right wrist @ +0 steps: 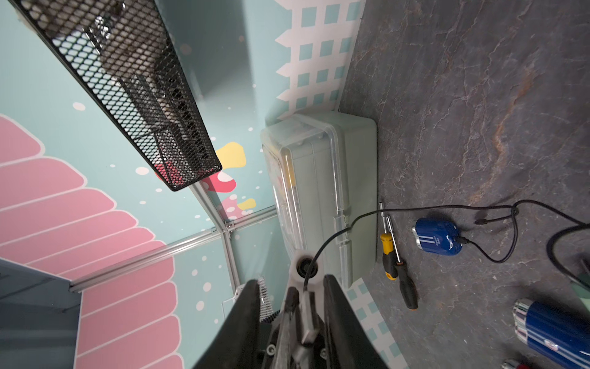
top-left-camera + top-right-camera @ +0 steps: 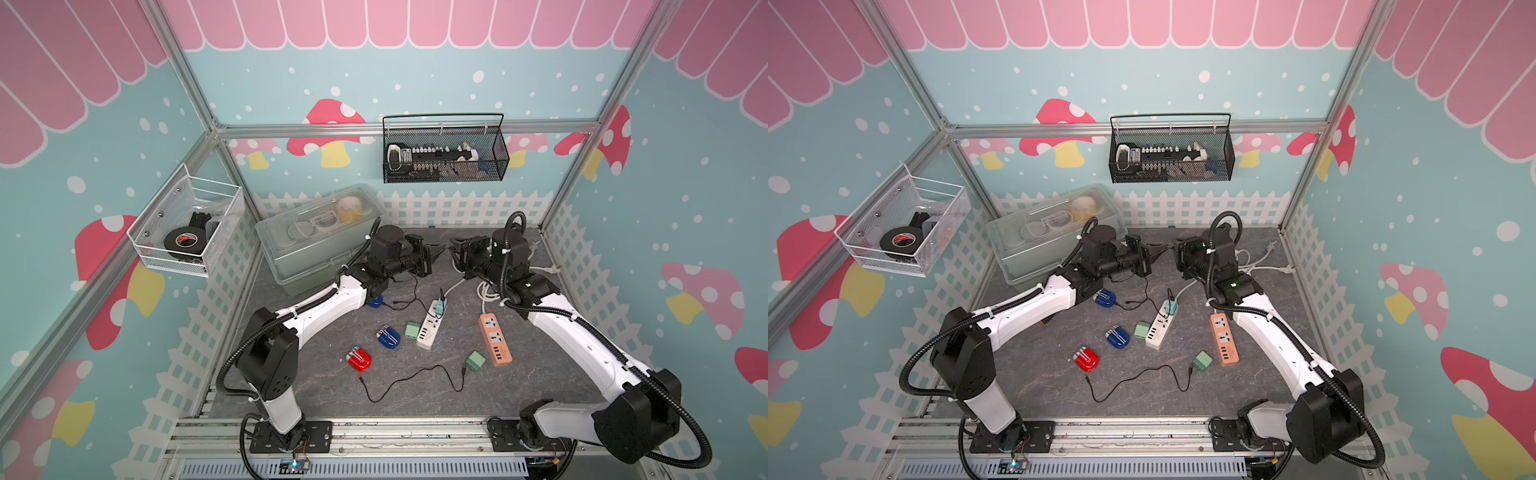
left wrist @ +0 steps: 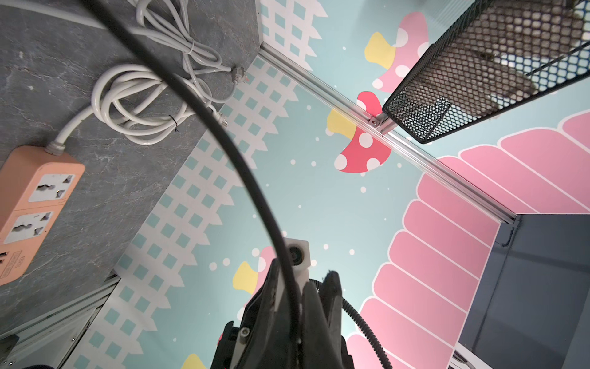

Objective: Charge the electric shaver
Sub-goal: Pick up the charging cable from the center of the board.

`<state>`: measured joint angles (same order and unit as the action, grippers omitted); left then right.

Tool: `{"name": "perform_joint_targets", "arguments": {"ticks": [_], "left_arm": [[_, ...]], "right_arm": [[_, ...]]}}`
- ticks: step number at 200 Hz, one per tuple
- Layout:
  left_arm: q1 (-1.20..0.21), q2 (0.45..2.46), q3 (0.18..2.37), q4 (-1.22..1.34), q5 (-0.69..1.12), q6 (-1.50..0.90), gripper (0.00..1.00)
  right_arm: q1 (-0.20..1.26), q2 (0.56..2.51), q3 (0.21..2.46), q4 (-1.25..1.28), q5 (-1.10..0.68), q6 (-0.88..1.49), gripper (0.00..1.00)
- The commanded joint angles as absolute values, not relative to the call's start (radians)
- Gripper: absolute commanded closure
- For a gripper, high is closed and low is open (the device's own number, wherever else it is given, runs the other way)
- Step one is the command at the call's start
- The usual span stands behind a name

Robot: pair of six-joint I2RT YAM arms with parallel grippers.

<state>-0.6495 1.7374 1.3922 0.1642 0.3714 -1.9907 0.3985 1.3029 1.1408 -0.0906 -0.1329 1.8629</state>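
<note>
A blue electric shaver (image 2: 376,301) (image 2: 1104,298) (image 1: 437,236) lies by the left arm with a thin black charging cable (image 1: 498,259) plugged into it. That cable (image 3: 223,137) rises to my left gripper (image 2: 441,249) (image 2: 1163,250) (image 3: 292,287), which is shut on it near its free end. My right gripper (image 2: 455,250) (image 2: 1177,249) (image 1: 292,297) faces it tip to tip above the back of the table. Its jaws stand open on either side of the left fingertips and hold nothing. A white power strip (image 2: 430,328) (image 2: 1158,328) carries a pale adapter (image 2: 440,306).
A second blue shaver (image 2: 388,337) and a red one (image 2: 359,359) lie mid-table. A green adapter (image 2: 412,330) sits beside the white strip. Right of it lie an orange strip (image 2: 494,338) (image 3: 35,198) and another adapter (image 2: 475,361) with its cable. A lidded box (image 2: 316,241) and a screwdriver (image 1: 396,268) sit back left.
</note>
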Motion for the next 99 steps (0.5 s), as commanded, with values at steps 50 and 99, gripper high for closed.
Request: {"name": "perform_joint_targets", "arguments": {"ticks": [50,99], "left_arm": [[-0.617,1.711,1.361,0.156,0.446,-1.934,1.0],[-0.618,1.724,1.376,0.165,0.445,-1.934,1.0]], "right_arm": [[0.357,1.262,1.088,-0.041,-0.194,1.898,0.63],[0.357,1.285,1.1,-0.023,-0.238,1.912,0.67]]}}
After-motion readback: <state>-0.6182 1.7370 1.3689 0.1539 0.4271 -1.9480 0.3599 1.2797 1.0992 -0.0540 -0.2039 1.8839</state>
